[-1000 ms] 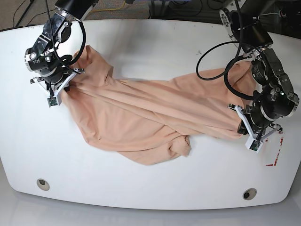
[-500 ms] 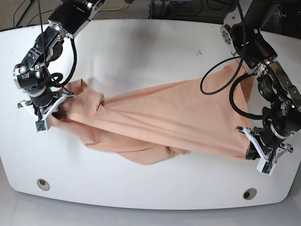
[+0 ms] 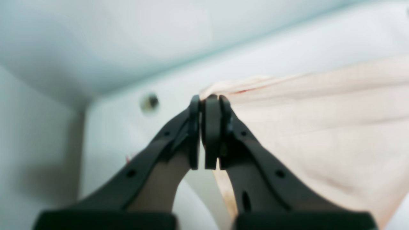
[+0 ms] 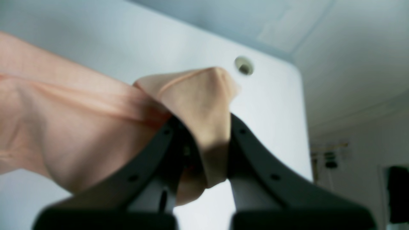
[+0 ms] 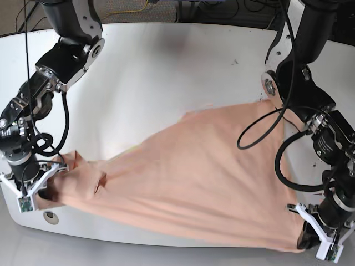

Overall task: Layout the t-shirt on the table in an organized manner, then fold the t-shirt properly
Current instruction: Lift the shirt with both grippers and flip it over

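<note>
White table (image 5: 166, 61) under me, t-shirt (image 5: 205, 172) stretched across near edge, wrinkled. Left gripper (image 3: 209, 99) pinches one corner, right gripper (image 4: 204, 127) clamps bunched fabric. I judge layout half done; folding not begun.

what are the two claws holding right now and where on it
Both hold the t-shirt: the left claw pinches a thin corner edge, the right claw clamps a bunched fold at the opposite end.
</note>
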You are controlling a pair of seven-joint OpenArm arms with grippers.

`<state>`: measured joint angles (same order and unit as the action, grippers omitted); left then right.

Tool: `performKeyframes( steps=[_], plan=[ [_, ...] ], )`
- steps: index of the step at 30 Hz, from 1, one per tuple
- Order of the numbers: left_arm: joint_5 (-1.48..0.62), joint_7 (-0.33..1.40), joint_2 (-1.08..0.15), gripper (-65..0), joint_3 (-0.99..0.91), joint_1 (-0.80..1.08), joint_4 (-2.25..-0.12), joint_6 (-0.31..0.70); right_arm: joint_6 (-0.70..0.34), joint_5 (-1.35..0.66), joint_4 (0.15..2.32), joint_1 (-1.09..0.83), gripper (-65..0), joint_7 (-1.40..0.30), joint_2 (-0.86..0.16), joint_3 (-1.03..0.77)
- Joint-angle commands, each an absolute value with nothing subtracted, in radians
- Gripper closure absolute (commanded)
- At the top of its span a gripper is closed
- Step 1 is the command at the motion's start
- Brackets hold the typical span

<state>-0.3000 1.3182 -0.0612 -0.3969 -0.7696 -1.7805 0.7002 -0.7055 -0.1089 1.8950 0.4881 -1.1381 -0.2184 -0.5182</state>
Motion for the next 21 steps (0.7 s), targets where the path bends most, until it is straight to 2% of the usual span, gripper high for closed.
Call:
performKeyframes(
  steps=[1,14,21],
  plan=[
    [-0.3,1.299,-0.071,0.0,-0.386,-0.86,-1.778,0.698,-0.698,-0.107,1.891,0.578,0.0,-1.119,-0.257,-0.49],
    [-0.294,1.333,-0.044,0.0,-0.389,-1.159,-1.678,0.698,-0.698,-0.107,1.791,0.891,0.0,-1.182,-0.355,-0.343],
    [-0.295,1.33,-0.044,0.0,-0.389,-1.296,-1.629,0.698,-0.698,-0.107,1.667,1.058,0.0,-1.182,-0.371,-0.302]
  ],
)
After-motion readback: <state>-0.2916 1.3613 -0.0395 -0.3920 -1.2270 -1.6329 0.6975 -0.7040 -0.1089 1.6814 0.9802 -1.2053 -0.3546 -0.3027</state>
